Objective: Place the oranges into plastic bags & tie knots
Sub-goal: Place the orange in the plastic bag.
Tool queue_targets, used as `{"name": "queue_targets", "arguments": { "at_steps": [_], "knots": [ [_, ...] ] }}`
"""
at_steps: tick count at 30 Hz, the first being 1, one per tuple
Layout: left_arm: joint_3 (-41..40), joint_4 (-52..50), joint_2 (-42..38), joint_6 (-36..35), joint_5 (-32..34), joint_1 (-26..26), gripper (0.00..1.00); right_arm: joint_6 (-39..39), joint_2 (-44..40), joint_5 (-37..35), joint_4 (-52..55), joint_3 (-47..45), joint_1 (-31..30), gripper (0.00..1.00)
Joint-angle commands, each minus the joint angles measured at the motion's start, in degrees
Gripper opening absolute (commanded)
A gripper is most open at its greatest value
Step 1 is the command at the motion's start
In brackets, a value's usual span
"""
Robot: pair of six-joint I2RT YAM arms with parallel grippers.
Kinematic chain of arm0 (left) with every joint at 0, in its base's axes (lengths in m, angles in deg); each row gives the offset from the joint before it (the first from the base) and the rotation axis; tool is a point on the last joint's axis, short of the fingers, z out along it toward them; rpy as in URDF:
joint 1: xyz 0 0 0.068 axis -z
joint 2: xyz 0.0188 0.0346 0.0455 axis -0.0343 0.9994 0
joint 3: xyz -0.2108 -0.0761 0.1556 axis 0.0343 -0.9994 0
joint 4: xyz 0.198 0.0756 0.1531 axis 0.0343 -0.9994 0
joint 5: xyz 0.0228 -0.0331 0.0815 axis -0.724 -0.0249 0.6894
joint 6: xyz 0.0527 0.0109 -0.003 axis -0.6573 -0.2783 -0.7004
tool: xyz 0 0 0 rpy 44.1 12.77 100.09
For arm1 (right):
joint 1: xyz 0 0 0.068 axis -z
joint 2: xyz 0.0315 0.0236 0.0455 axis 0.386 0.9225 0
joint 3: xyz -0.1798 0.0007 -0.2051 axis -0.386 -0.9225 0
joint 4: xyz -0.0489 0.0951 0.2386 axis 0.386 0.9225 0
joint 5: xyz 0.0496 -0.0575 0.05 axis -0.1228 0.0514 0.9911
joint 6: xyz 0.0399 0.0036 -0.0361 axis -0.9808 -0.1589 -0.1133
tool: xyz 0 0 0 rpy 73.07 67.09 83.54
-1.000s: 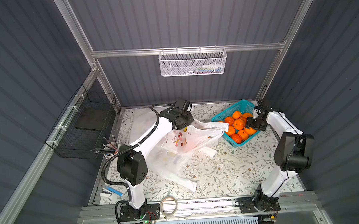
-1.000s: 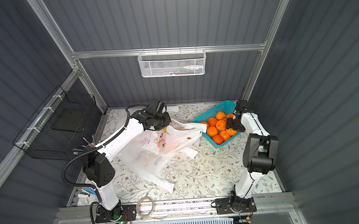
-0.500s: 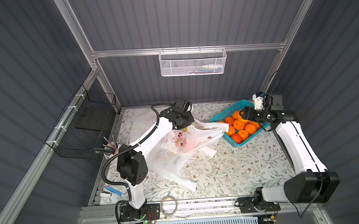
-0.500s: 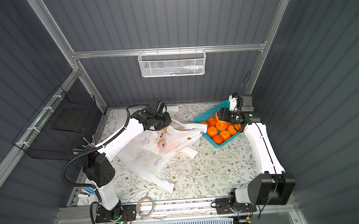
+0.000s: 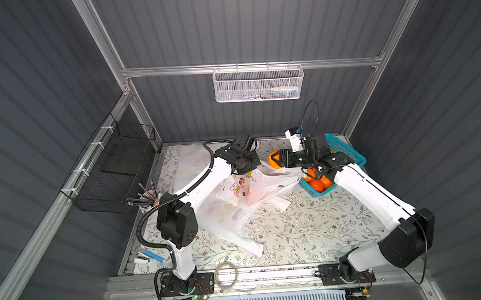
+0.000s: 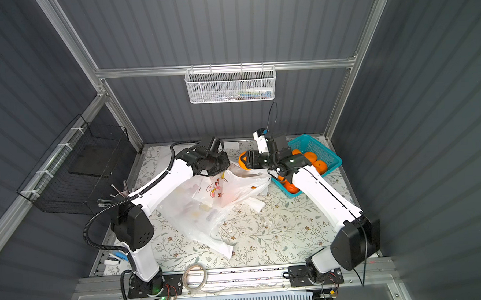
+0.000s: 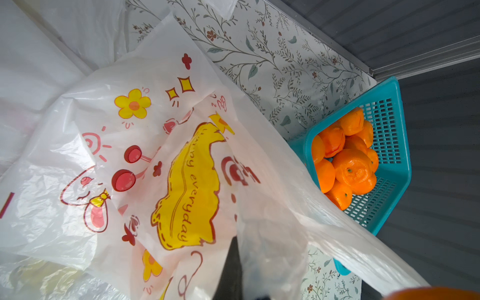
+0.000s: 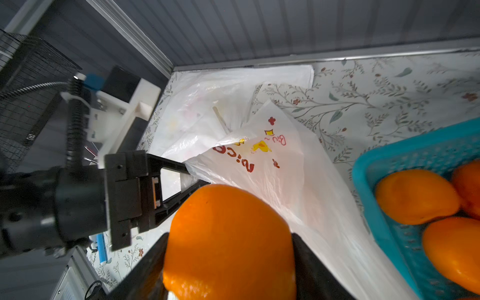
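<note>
We take the raised plastic bag (image 5: 252,187) first. It is thin, translucent white and crinkled, printed with a bunny, red cherries, yellow flowers and a red "nice". It sits mid-table on the floral table cover (image 5: 306,225), resting on a second bag (image 5: 228,220) that lies flat. That flat bag's long axis runs from the back left toward the front rail, with its narrow end pointing forward.

The raised bag's upper edge stretches from the left gripper across to the near corner of the teal basket (image 5: 356,158), so its length lies crosswise on the table. We cannot tell how wide its mouth stands.

The left gripper (image 8: 191,176) has its fingers pressed together on that edge, holding it up. The right gripper (image 6: 246,160), just beside the left one at the raised edge, is clamped on the held orange (image 8: 228,233), a finger against each side. This fruit is bright, glossy and finely dimpled.

The other oranges (image 7: 348,166) are heaped in the basket at the back right. They are small and slightly flattened, and one shows a green stem dot.
</note>
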Motion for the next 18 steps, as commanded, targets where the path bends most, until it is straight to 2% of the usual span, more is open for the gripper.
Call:
{"name": "queue_targets", "arguments": {
  "at_steps": [1,6,12,18],
  "knots": [
    [-0.5,0.2,-1.7,-0.5,-0.7,-0.3,0.03,-2.3,2.7,-2.4,-4.0,-1.4,-1.7,0.66],
    [-0.5,0.4,-2.1,-0.3,-1.1,-0.3,0.04,-2.9,7.6,-3.4,-4.7,-1.5,-3.6,0.67],
    [-0.1,0.2,-2.0,0.5,-0.4,-0.3,0.04,-3.5,10.9,-1.4,-5.5,-2.2,-5.0,0.7],
    [0.0,0.1,-1.8,0.9,-0.1,-0.4,0.05,-3.0,10.3,-1.5,-4.3,-1.6,-4.9,0.86]
  ]
}}
